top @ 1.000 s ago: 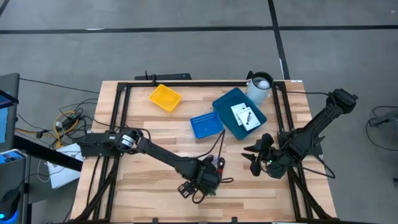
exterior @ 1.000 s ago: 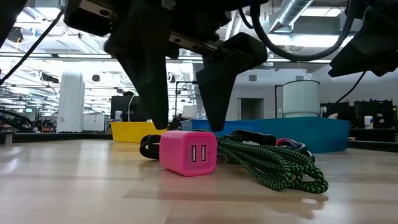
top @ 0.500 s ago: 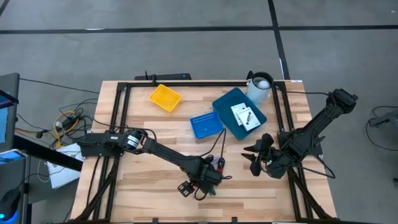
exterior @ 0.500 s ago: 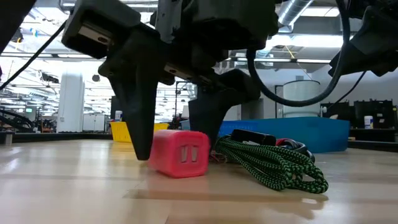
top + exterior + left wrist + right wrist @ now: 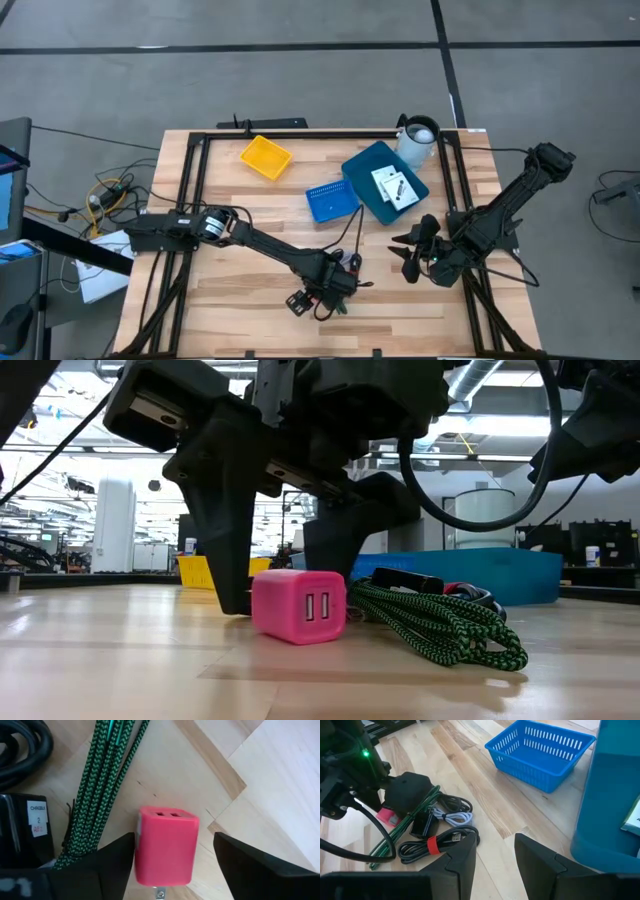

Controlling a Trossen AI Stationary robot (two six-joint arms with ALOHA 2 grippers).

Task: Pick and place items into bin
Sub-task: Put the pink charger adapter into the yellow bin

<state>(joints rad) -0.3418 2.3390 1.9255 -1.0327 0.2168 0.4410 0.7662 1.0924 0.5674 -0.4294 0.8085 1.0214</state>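
Left gripper [image 5: 285, 575]: low over the front middle of the wooden bench [image 5: 230, 210], its two dark fingers [image 5: 100, 865] spread wide on either side of a pink USB charger block [image 5: 298, 604]; a gap shows between each finger and the block in the left wrist view, so it straddles the block without pinching it.
Pink charger block: sits flat on the bench, its two ports facing the low camera, its prongs on the opposite side.
Black-and-green cord [image 5: 440, 625]: a braided bundle lying on the bench just beside the block, running alongside it in the left wrist view.
Other cables: a black coil with a red tie [image 5: 432, 845] and a pale cable [image 5: 452, 815] lie in the same heap, next to a small black adapter [image 5: 422, 824].
Right gripper [image 5: 412, 250]: waits over the right side of the bench, well apart from the heap, pointing toward it; its fingers [image 5: 457, 865] stand partly apart and hold nothing.
Teal bin [image 5: 362, 172]: at the back right of the bench, with two white printed cards [image 5: 392, 186] lying inside.
Blue basket [image 5: 331, 200]: just beside the teal bin, toward the middle.
Yellow basket [image 5: 265, 157]: at the back left.
White cup [image 5: 418, 140]: at the back right corner, beside the teal bin.
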